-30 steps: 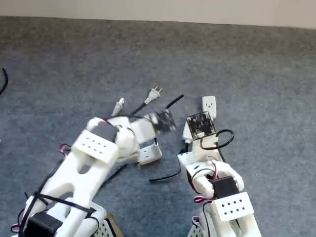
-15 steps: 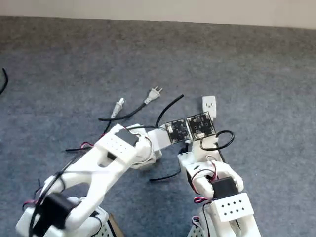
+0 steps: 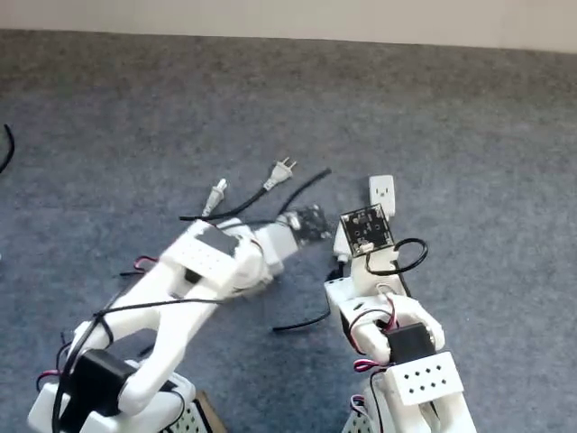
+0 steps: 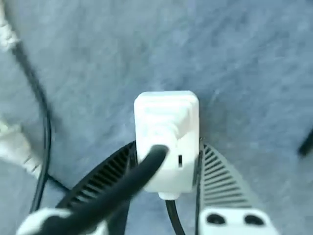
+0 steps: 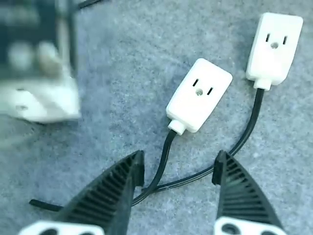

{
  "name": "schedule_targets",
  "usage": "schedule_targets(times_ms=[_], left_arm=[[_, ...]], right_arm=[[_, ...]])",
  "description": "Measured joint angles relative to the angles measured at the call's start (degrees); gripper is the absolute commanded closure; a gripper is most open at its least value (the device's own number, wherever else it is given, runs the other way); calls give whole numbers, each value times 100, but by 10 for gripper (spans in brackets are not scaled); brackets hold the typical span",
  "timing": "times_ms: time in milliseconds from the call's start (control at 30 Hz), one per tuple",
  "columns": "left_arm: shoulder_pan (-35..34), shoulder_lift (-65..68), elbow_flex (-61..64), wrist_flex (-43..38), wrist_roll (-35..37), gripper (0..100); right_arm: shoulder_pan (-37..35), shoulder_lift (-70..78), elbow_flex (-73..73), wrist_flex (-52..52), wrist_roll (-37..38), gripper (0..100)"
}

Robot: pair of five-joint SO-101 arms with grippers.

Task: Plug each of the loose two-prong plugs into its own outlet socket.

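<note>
My left gripper point(image 4: 166, 147) is shut on a white outlet socket point(image 4: 166, 134), one jaw against each side; its black cord runs back toward the camera. In the high view this gripper point(image 3: 306, 219) sits at mid-table, just short of two loose two-prong plugs point(image 3: 216, 192) point(image 3: 281, 171) on black cords. My right gripper point(image 5: 179, 156) stands open above the carpet, holding nothing. Beyond its fingertips lie two more white sockets, a nearer one point(image 5: 198, 95) and a farther one point(image 5: 274, 46). The farther one point(image 3: 381, 189) also shows past the right arm.
The grey carpet point(image 3: 469, 135) is open to the right and at the back. Black cords point(image 3: 302, 322) trail between the two arms. A black cable end point(image 3: 7, 149) shows at the left edge. The left arm's wrist point(image 5: 39, 63) appears blurred close beside the right gripper.
The left arm swung right toward the right arm's wrist, then drew back left a little, and its upper links shifted. The right arm, the plugs and the far socket stayed put.
</note>
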Motion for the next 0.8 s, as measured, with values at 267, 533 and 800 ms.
schedule_targets(times_ms=[267, 533, 800], left_arm=[[-2189, -26, -1635, 1046, -484, 997], [-4413, 642, -2927, 1134, -993, 997], [-5442, 3226, -4958, 1134, -624, 997]], right_arm=[[0, 0, 378, -360, 0, 775], [0, 0, 378, -378, 0, 775], [0, 0, 378, -378, 0, 775]])
